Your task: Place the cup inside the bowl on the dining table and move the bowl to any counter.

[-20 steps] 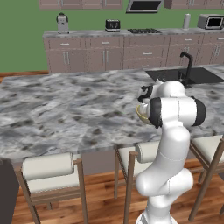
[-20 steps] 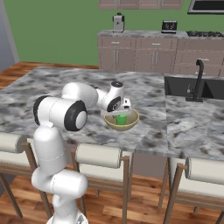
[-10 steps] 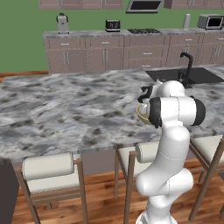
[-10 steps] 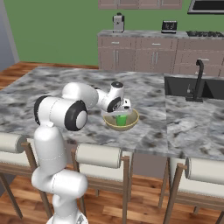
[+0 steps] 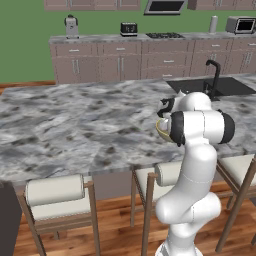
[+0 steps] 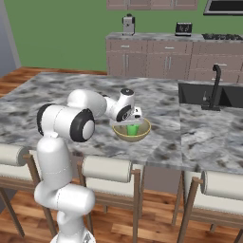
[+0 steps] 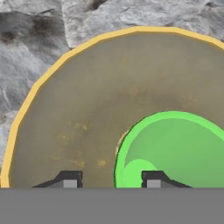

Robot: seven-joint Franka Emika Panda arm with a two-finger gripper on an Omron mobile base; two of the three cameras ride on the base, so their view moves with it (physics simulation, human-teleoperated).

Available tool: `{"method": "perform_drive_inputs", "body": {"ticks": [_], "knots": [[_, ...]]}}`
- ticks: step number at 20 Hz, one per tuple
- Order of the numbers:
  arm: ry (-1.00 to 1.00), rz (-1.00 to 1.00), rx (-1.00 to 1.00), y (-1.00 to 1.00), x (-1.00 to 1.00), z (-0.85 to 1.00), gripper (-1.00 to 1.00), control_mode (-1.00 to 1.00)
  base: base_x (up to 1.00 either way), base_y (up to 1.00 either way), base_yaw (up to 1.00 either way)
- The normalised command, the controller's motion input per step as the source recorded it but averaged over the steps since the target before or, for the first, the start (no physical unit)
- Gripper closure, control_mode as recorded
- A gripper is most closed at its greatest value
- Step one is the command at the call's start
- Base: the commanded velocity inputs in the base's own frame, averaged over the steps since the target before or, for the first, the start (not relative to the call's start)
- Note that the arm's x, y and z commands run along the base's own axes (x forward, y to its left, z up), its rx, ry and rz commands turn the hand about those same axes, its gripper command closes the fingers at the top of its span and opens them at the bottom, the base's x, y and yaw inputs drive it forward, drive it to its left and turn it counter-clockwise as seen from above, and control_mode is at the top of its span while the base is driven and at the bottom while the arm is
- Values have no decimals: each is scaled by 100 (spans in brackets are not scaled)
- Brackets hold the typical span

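No readable text, no labels, no brands, no numbers or signs on anything

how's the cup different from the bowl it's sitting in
The cup is bright green; the bowl is tan-yellow outside with a dull olive inside. The cup is narrow and tapered, the bowl wide and shallow, several times broader. The cup stands inside the bowl, which rests on the dining table. Both sit upright, mouths open upward.

Base cams behind arm L/R, same table [image 5: 75, 125]; hand cam close, down into bowl [image 7: 78, 109].
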Motion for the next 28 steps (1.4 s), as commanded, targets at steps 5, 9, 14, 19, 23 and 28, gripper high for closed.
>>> {"method": "perform_drive_inputs", "body": {"ticks": [5, 9, 14, 19, 23, 28], "knots": [[0, 0, 0, 0, 0, 0, -100, -100, 0, 0, 0], [0, 0, 0, 0, 0, 13, -100, -100, 0, 0, 0], [0, 0, 0, 0, -3, 37, -100, -100, 0, 0, 0], [0, -2, 0, -9, -1, 36, -100, -100, 0, 0, 0], [0, -7, 0, -16, -4, 19, -100, -100, 0, 0, 0], [1, -9, 0, -20, -8, 6, -100, -100, 0, 0, 0]]}}
